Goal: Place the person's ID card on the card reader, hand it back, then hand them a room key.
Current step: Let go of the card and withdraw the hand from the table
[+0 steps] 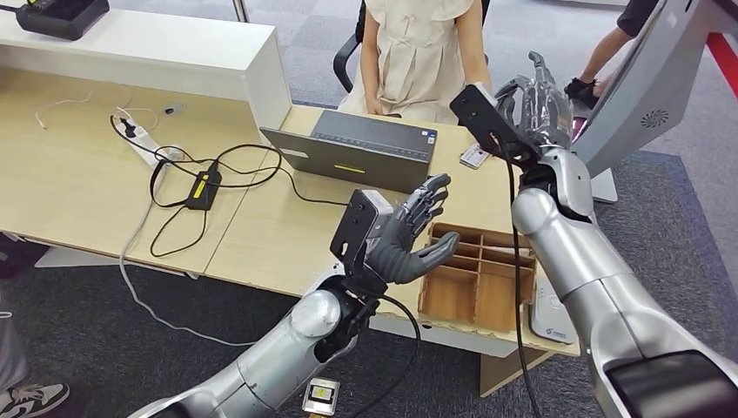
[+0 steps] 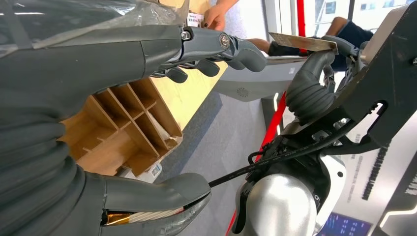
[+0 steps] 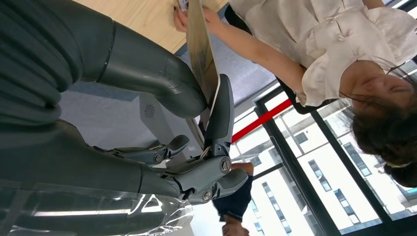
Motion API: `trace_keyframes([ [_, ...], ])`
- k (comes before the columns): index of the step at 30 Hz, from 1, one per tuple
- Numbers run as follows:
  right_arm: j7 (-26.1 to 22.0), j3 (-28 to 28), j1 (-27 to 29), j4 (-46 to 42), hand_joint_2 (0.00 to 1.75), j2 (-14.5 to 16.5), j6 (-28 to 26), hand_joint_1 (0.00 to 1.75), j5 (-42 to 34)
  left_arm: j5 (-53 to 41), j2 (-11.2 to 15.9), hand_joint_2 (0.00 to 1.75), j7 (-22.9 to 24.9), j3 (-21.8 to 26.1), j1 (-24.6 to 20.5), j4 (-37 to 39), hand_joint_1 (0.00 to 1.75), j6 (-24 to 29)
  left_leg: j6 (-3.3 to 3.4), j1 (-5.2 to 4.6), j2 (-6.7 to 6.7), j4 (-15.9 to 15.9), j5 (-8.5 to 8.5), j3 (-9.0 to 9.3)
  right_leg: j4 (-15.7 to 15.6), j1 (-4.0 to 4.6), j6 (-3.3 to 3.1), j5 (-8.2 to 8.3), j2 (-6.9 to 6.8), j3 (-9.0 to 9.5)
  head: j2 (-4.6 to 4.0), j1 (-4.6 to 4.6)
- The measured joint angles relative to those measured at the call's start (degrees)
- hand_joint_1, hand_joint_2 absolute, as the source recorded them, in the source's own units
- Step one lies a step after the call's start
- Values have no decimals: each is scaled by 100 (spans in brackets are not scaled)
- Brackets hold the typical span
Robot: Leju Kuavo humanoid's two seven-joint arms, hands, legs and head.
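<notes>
A pale wood-grain tabletop (image 1: 261, 235) runs across a room floored in grey carpet, with a raised white counter section at the far left and tall windows showing in the right wrist view. On the tabletop lie a half-open grey laptop (image 1: 361, 152), a white power strip (image 1: 144, 139) trailing looped black cables, and, at the near right edge, a shallow wooden organiser tray (image 1: 474, 279) cut into square and oblong compartments. A white card reader (image 1: 553, 318) lies just right of the tray, largely hidden behind the silver right arm. The right robot hand (image 1: 540, 109), matt grey with darker jointed fingers, is raised above the far right of the tabletop and pinches a thin, flat, shiny-edged ID card (image 3: 201, 49) between its thick thumb and a finger; the card's face is too oblique to read. A seated person in a cream pleated dress (image 1: 418, 52) sits across the tabletop, one hand (image 3: 184, 17) touching a small card-like item (image 1: 474, 157) beside the laptop. The left robot hand (image 1: 409, 235) hangs above the tabletop just left of the tray, palm turned sideways, fingers spread wide and holding nothing. A grey-white kiosk panel (image 1: 653, 87) leans in at the far right.
</notes>
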Motion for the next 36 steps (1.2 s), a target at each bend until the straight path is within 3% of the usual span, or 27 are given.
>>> trace_keyframes([
  [17,-53,104,-128,371,175,243,42,175,-89,54,47,175,-4,-1,40,11,0,57,0,0,-1,0,0,1,-1,0,0,0,1,-1,0,0],
  [36,-50,220,-142,526,175,287,26,175,-219,70,75,175,-2,-29,67,11,0,93,0,0,0,1,0,1,0,0,0,0,1,0,0,0],
])
